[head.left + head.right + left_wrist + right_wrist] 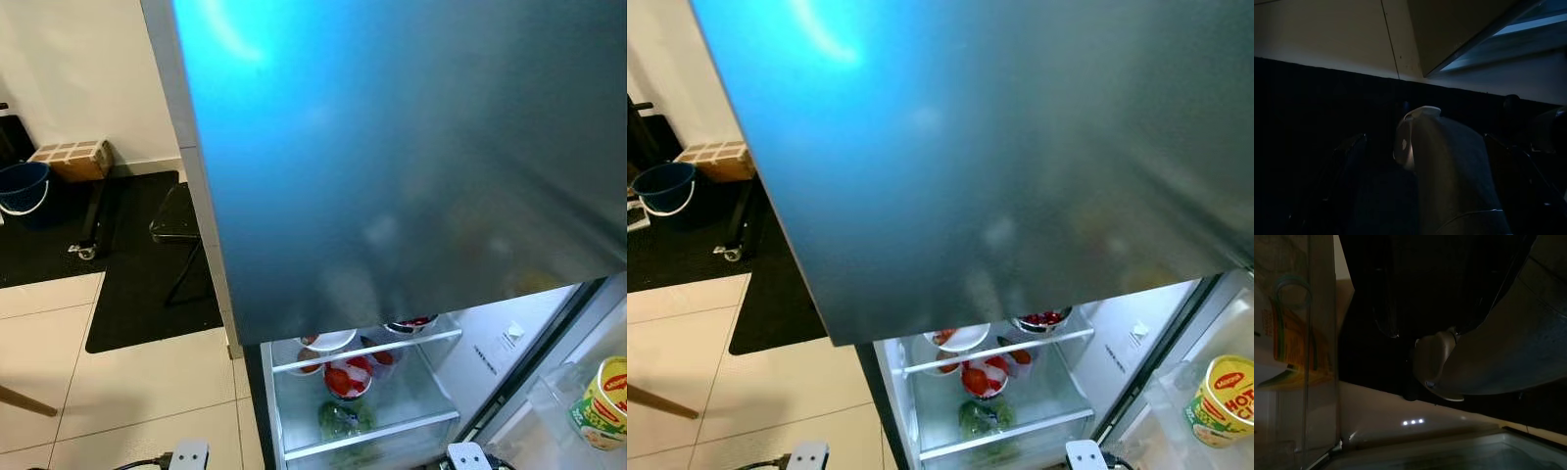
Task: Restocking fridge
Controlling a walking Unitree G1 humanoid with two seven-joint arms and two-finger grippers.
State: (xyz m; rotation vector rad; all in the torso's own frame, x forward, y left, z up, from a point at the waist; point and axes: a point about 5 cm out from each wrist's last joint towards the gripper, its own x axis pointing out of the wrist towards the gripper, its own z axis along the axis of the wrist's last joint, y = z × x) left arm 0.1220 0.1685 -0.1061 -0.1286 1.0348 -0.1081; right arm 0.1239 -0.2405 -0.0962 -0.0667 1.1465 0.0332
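Little of the robot's body is visible. At the bottom edge of the head views sit two small pale grey blocks with rounded corners: the left one (190, 455) has a dark slot on its face and a thin black cable running off to the side, the right one (467, 456) has a dark cable beside it.

In the dim left wrist view, a broad, rounded grey limb shell (1449, 171) ends in a pale, glossy cap with a small mark on it, and dark curved shapes flank it. In the right wrist view, a similar smooth silver-grey shell (1518, 352) carries a pale rounded fitting (1435, 364) with a small lit spot.
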